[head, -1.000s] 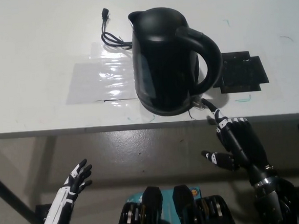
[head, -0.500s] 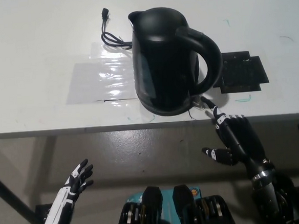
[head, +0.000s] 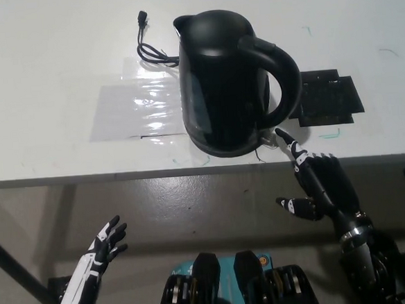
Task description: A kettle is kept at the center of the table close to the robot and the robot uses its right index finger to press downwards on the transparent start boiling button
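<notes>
The white bench (head: 57,58) carries a black kettle (head: 222,81) near its front edge, with a clear plastic sheet (head: 133,108) to its left, a black mat (head: 327,101) to its right and a cord (head: 150,48) behind it. The black right hand (head: 316,182) holds nothing, one finger stretched up to the button (head: 270,139) at the foot of the kettle's handle, its tip at or just beside it. The white left hand (head: 101,249) hangs released, fingers spread, below the bench edge at lower left.
</notes>
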Motion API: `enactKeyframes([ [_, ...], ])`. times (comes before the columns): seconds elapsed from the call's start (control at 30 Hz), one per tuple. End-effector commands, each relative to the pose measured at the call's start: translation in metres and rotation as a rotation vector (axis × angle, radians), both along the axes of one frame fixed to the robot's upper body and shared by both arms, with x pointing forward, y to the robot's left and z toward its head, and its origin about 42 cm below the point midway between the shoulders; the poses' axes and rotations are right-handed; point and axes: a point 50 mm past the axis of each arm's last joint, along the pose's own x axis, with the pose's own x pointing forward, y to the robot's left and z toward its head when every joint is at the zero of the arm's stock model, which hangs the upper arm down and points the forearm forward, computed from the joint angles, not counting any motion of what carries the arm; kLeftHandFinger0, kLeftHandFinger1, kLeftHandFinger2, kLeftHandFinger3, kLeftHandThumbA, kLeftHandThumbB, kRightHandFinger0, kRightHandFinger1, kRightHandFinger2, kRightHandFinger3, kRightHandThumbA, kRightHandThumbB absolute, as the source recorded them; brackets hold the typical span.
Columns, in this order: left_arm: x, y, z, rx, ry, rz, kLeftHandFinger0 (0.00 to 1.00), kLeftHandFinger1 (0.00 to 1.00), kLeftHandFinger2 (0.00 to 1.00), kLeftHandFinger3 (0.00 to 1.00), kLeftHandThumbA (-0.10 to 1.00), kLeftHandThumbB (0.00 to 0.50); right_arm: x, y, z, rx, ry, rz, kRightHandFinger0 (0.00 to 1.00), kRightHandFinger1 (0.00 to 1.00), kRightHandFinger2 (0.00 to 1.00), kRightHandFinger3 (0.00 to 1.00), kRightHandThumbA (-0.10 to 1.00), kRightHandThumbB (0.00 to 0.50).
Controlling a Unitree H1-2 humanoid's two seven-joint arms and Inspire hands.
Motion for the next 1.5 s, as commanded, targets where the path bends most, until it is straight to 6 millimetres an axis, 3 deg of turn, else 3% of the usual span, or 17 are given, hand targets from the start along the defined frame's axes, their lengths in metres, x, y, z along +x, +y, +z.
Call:
enactKeyframes([
  [0.0, 0.004, -0.002, 0.011, -0.008, -0.066, -0.020, 0.97, 1.00, 1.00, 1.00, 1.00, 0.245, 0.015, -0.002, 0.018, 0.018, -0.050, -0.017, 0.00, 0.00, 0.00, 1.00, 1.00, 0.388],
  [0.43, 0.005, -0.001, 0.013, -0.006, -0.069, -0.021, 0.96, 1.00, 1.00, 1.00, 1.00, 0.229, 0.019, 0.006, 0.011, -0.005, -0.029, -0.004, 0.00, 0.00, 0.00, 1.00, 1.00, 0.402],
  [0.67, 0.006, -0.002, 0.014, 0.000, -0.067, -0.021, 0.97, 1.00, 1.00, 1.00, 1.00, 0.265, 0.023, 0.010, 0.012, -0.024, -0.031, 0.000, 0.00, 0.00, 0.00, 1.00, 1.00, 0.390],
  [0.8, 0.006, -0.001, 0.015, -0.004, -0.068, -0.021, 0.97, 1.00, 1.00, 1.00, 1.00, 0.255, 0.025, 0.012, 0.012, -0.024, -0.021, -0.001, 0.00, 0.00, 0.00, 1.00, 1.00, 0.393],
  [1.0, 0.007, -0.001, 0.015, 0.001, -0.075, -0.026, 0.97, 1.00, 1.00, 1.00, 1.00, 0.278, 0.028, 0.012, 0.009, -0.050, -0.006, -0.015, 0.00, 0.00, 0.00, 1.00, 1.00, 0.371],
  [1.47, 0.009, 0.000, 0.015, -0.003, -0.082, -0.027, 0.96, 1.00, 1.00, 1.00, 1.00, 0.309, 0.030, 0.004, -0.012, -0.102, 0.054, -0.060, 0.00, 0.00, 0.00, 1.00, 1.00, 0.342],
])
